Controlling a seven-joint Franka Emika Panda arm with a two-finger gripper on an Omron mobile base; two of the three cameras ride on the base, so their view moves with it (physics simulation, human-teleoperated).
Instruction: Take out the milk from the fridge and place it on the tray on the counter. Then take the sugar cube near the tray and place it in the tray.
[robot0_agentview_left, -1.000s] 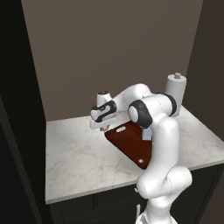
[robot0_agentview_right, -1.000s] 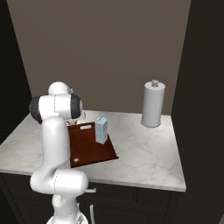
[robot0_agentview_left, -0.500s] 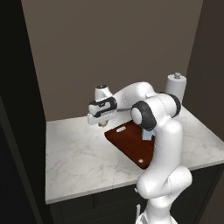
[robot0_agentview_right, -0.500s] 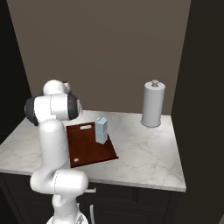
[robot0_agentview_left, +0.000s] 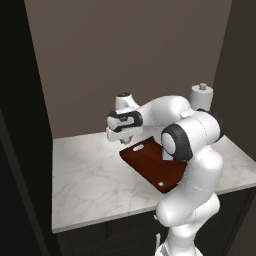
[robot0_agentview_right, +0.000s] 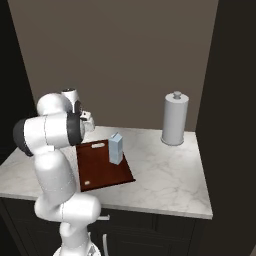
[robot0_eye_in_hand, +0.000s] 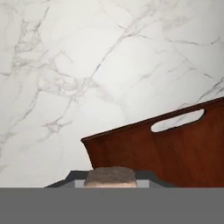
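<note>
The milk, a pale blue-grey carton, stands upright on the dark red-brown tray, which lies on the white marble counter. In the left base view my gripper hangs just above the tray's far left corner. In the hand view a small beige block, the sugar cube, sits pinched in my shut gripper. Below it lie the tray's corner and slot handle. The fridge's inside is out of view.
A tall grey-white cylinder with a knob stands at the counter's back right. Dark tall panels close off the counter on both sides, with a brown wall behind. Bare marble stretches left of the tray.
The hand has risen a little and drifted right, toward the tray's corner. The milk, tray and cylinder have not moved.
</note>
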